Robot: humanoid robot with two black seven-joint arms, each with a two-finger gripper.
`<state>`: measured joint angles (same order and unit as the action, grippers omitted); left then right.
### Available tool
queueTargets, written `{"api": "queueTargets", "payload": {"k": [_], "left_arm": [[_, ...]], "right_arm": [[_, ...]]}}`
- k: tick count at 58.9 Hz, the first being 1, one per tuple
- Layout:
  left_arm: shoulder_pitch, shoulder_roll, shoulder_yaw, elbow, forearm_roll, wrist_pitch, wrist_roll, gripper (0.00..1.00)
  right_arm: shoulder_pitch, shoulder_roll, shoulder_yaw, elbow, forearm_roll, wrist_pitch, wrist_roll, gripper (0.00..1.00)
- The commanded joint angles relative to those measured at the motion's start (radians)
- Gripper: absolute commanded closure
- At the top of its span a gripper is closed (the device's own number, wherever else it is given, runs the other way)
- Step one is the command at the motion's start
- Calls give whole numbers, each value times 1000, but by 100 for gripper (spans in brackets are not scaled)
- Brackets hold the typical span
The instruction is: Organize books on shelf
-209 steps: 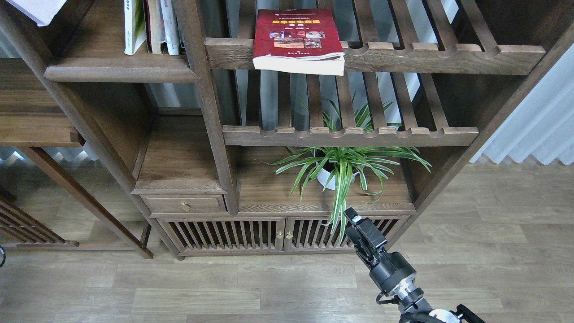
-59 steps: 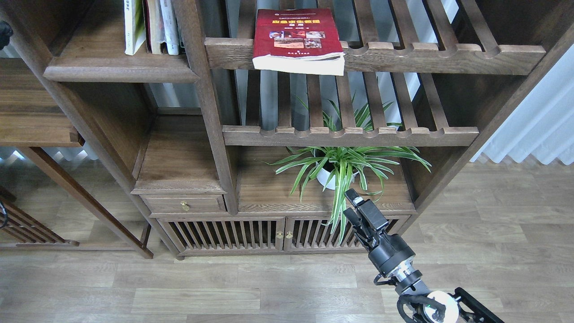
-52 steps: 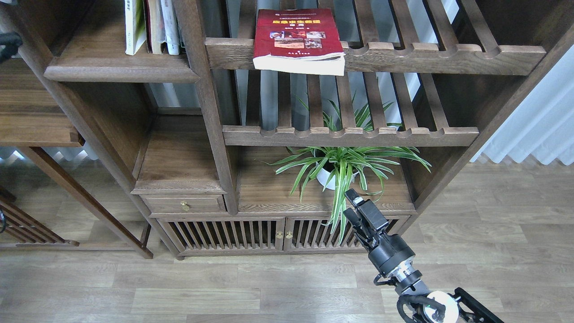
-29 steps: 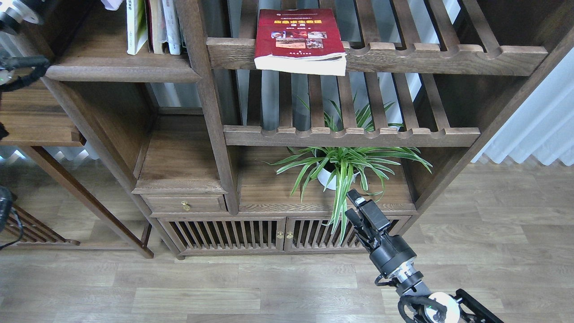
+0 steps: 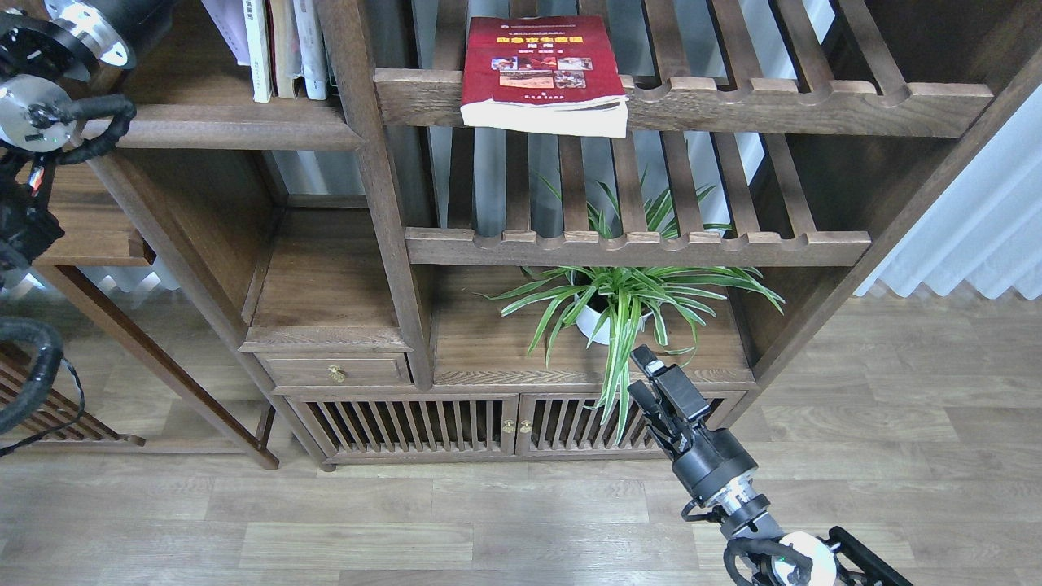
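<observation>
The dark red book point(image 5: 541, 65) with a yellow title lies flat on the upper slatted rack, its front edge over the rail. The solid dark-brown shelf point(image 5: 220, 126) at the top left holds several upright books point(image 5: 285, 45). A pale lavender-white book point(image 5: 224, 24) leans tilted against the left of that row. My left arm point(image 5: 49, 81) comes in at the top left and its far end runs off the top edge, so its gripper is out of view. My right gripper point(image 5: 643, 376) is low, in front of the cabinet doors, with its fingers slightly apart and empty.
A potted spider plant point(image 5: 619, 301) stands on the lower board, its leaves hanging just above my right gripper. A second slatted rack point(image 5: 635, 244) sits below the red book. A small drawer point(image 5: 334, 370) and slatted cabinet doors point(image 5: 456, 423) are below. A white curtain point(image 5: 977, 236) hangs at the right.
My left arm has come into view at the top left. The lavender-white book has appeared at the left of the upright row, which has shifted slightly right. My right gripper has barely moved.
</observation>
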<state>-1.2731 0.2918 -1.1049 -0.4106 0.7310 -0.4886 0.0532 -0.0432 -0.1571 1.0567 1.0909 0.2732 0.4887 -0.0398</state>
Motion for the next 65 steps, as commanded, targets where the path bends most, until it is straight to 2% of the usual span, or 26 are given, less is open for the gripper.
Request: {"api": "queueTargets", "payload": {"k": [1, 7, 17, 23, 24, 25, 26, 31, 36, 53, 65], "left_arm": [[-17, 4, 11, 1, 1, 0, 77, 99], [-23, 4, 22, 1, 1, 0, 109, 99], [-46, 0, 34, 26, 1, 0, 114, 98], [-54, -8, 40, 27, 1, 0, 117, 94], [-54, -11, 42, 24, 1, 0, 114, 83], [-54, -11, 42, 23, 1, 0, 114, 81], [-55, -10, 42, 22, 1, 0, 114, 73], [-58, -13, 42, 16, 1, 0, 112, 59], [-57, -14, 37, 1, -1, 0, 97, 36], [-45, 13, 28, -79, -74, 0, 97, 26], [-20, 67, 20, -171, -85, 0, 97, 24]], "right_arm": [[0, 1, -1, 0, 0, 0, 0, 2], [0, -1, -1, 0, 0, 0, 0, 2], [0, -1, -1, 1, 0, 0, -2, 2], [2, 1, -1, 0, 0, 0, -2, 2], [3, -1, -1, 0, 0, 0, -2, 2], [3, -1, -1, 0, 0, 0, -2, 2], [3, 1, -1, 0, 0, 0, -2, 2], [3, -1, -1, 0, 0, 0, -2, 2], [3, 1, -1, 0, 0, 0, -2, 2], [2, -1, -1, 0, 0, 0, -2, 2], [-3, -7, 0, 0, 0, 0, -2, 2]]}}
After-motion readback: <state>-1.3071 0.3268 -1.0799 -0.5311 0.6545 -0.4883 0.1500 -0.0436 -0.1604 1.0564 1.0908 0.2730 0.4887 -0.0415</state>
